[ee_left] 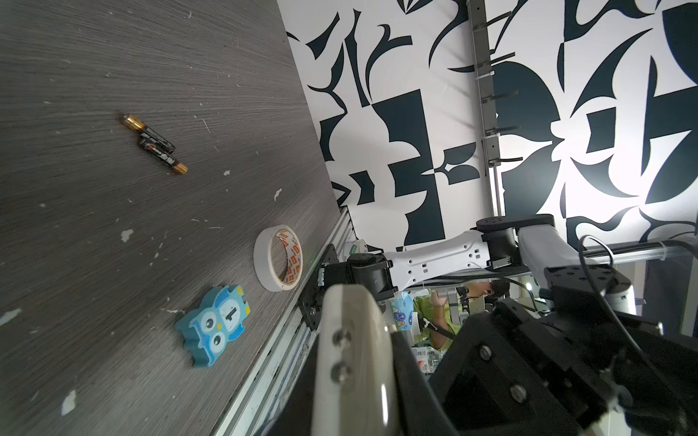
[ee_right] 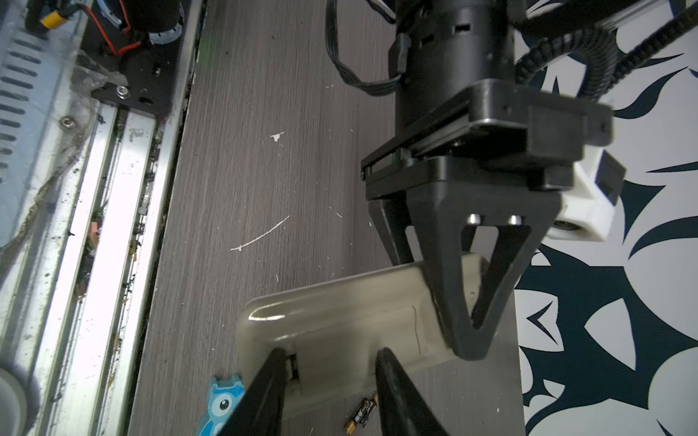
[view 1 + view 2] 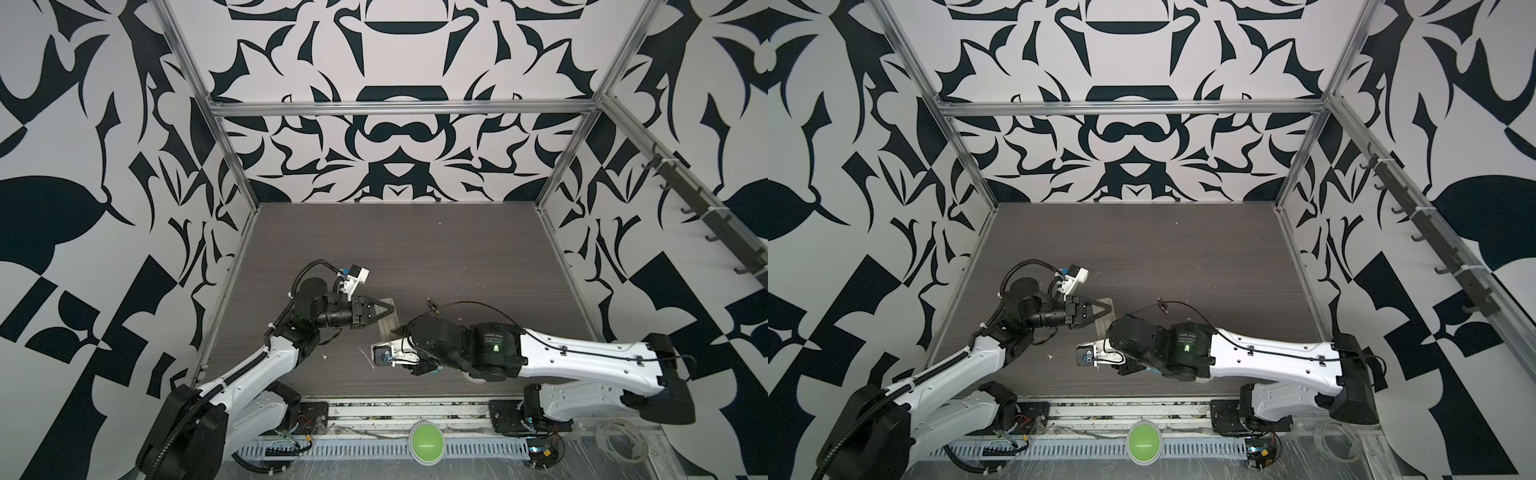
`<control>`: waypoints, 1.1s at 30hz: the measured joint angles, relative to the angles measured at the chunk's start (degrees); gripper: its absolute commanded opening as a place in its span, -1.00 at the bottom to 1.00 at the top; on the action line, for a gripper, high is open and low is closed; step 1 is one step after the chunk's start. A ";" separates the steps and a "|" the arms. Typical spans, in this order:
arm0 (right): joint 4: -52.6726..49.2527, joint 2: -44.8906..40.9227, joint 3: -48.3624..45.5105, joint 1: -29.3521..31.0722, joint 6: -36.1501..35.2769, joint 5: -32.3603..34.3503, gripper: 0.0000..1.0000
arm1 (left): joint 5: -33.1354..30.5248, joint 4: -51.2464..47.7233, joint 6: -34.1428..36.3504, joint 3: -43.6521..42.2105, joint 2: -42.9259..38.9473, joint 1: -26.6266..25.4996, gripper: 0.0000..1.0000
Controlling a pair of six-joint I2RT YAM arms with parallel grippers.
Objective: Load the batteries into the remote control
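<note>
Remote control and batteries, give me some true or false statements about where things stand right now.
1. The left gripper is clamped on one end of the remote control. True.
2. Both batteries already sit inside the remote. False: they lie side by side on the table, outside it.
3. The blue owl tile lies on the table near the tape roll, not touching it. True.
4. The right gripper holds a battery. False: it holds none, and its jaws stand apart at the remote's plain back.
</note>
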 measured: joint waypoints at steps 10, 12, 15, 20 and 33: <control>0.87 -0.26 -0.07 0.17 -2.49 1.31 -0.17 | -0.57 1.36 -0.24 0.00 0.00 0.15 -1.00; 1.11 -0.50 -0.26 0.22 -2.69 1.40 -0.17 | -0.57 1.64 -0.24 0.00 0.00 0.15 -1.00; 1.68 -0.90 -0.63 0.22 -2.86 1.62 -0.17 | -0.57 2.12 -0.42 0.00 0.07 0.15 -1.00; 2.36 -1.38 -1.14 0.33 -3.41 2.29 -0.19 | -0.74 2.60 -0.72 0.02 0.42 0.15 -1.00; 3.39 -2.78 -1.36 0.76 -4.72 3.74 -0.21 | -1.22 3.41 -1.33 0.04 1.03 0.42 -1.00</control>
